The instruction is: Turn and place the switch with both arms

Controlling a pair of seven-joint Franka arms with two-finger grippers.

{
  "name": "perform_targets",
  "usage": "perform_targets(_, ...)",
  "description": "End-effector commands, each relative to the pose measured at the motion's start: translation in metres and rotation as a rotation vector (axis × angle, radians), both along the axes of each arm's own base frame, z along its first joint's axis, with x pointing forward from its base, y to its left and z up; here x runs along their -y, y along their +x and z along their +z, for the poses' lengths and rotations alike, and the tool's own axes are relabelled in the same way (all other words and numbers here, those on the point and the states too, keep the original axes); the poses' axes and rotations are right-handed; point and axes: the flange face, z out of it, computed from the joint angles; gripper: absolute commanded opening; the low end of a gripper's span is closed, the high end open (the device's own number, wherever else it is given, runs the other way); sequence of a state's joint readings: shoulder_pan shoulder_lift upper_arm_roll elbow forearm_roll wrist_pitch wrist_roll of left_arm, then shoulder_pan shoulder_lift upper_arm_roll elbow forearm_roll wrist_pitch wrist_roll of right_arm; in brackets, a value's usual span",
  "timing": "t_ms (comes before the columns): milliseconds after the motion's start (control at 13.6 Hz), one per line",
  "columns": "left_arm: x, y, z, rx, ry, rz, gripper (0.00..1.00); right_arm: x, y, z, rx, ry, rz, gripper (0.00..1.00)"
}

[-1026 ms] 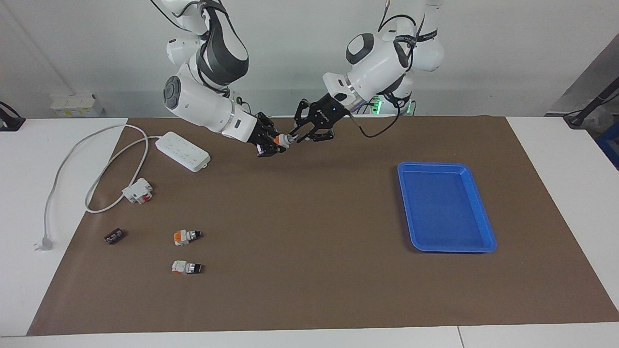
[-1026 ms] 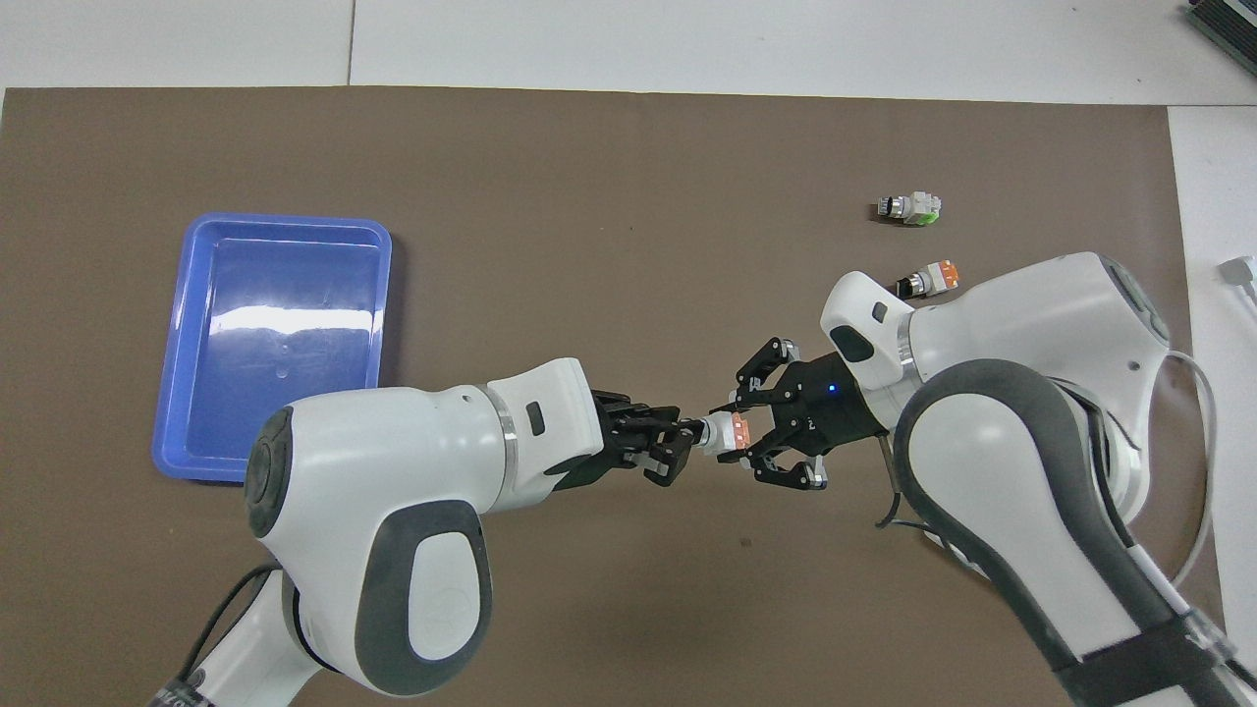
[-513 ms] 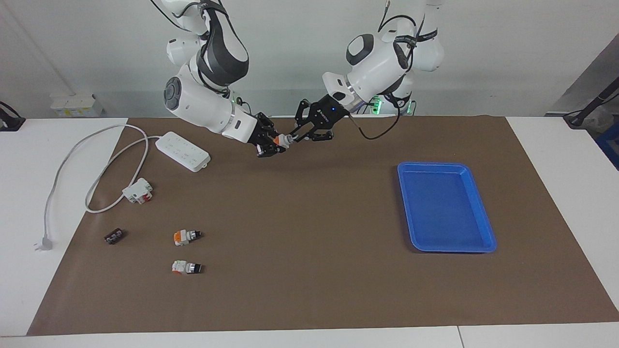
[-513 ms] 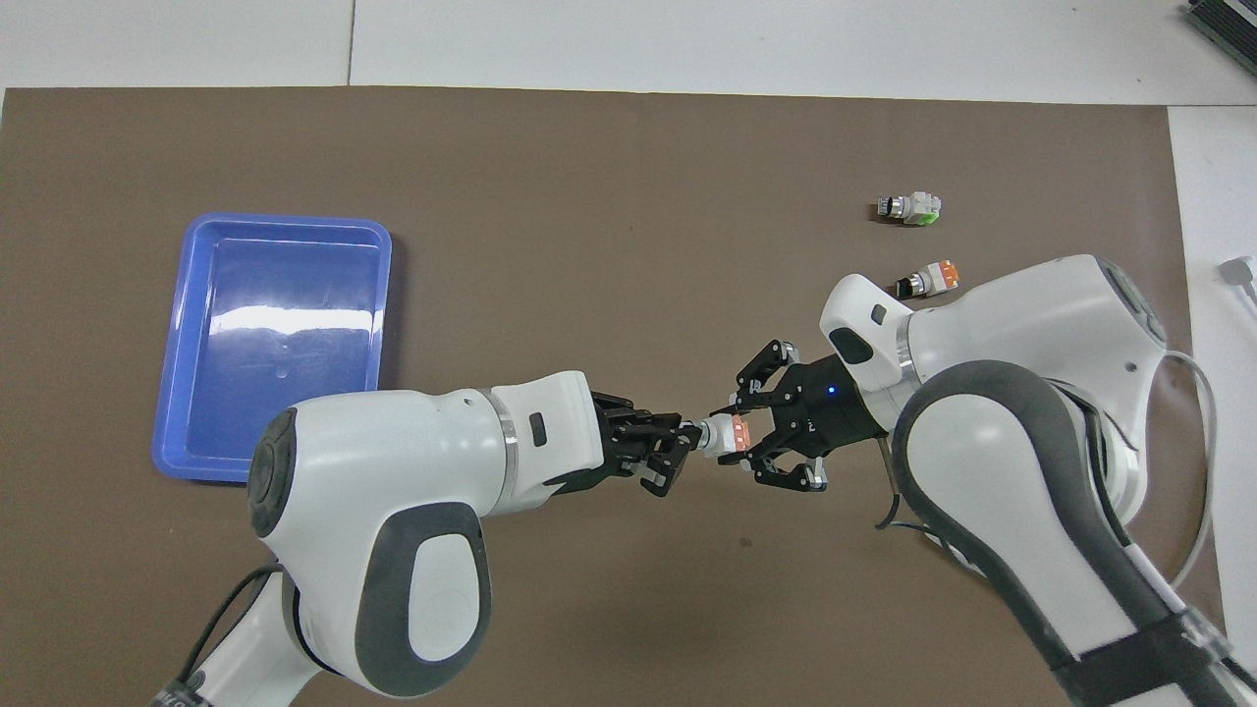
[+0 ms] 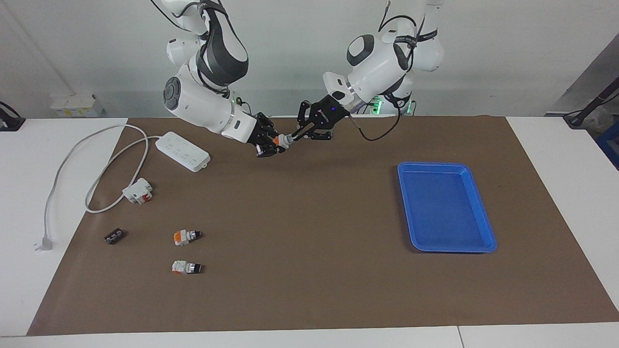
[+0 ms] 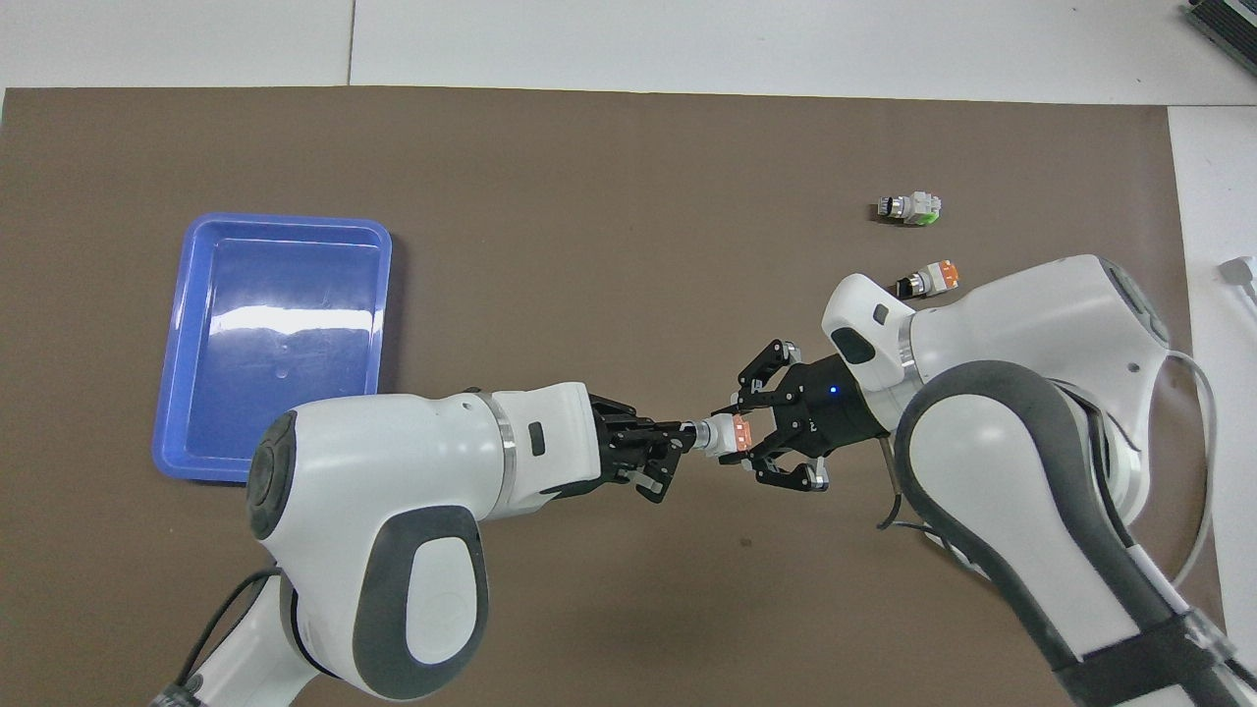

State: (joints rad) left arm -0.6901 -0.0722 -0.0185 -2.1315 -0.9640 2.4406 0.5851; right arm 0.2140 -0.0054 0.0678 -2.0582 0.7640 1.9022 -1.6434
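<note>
While both arms meet in mid-air over the brown mat (image 5: 309, 270) at the robots' edge of the table, the right gripper (image 5: 273, 141) grips the orange-and-white body of the switch (image 6: 725, 435) and the left gripper (image 5: 295, 136) is pinched tight on its black knob. Bare mat lies open between them and the blue tray (image 5: 483, 212), toward the left arm's end; two spare switches (image 5: 186, 236) and a power strip (image 5: 184, 151) lie toward the right arm's end.

I see two glossy white arms (image 5: 203, 104) with dark grey joint panels, black linkage grippers, a blue LED on the right gripper (image 6: 746, 447), black cable looping off the left wrist.
</note>
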Motion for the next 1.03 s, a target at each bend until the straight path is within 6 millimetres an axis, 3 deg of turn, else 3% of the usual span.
perform_targets(0,-0.0055,-0.0075,-0.0069,-0.001,0.001,-0.014,0.0,0.0047,-0.0063,0.0146,-0.004,0.022,-0.026,0.0)
perform_targets(586,-0.0015,-0.0086,-0.0036,-0.086,-0.01,0.069,0.0,0.0049,-0.0065,0.0143,-0.004,0.018,-0.023,0.0)
perform_targets(953,-0.0004,-0.0062,-0.0012,-0.305,-0.028,0.282,0.0,0.0057,-0.0064,0.0142,-0.005,0.017,-0.023,0.0)
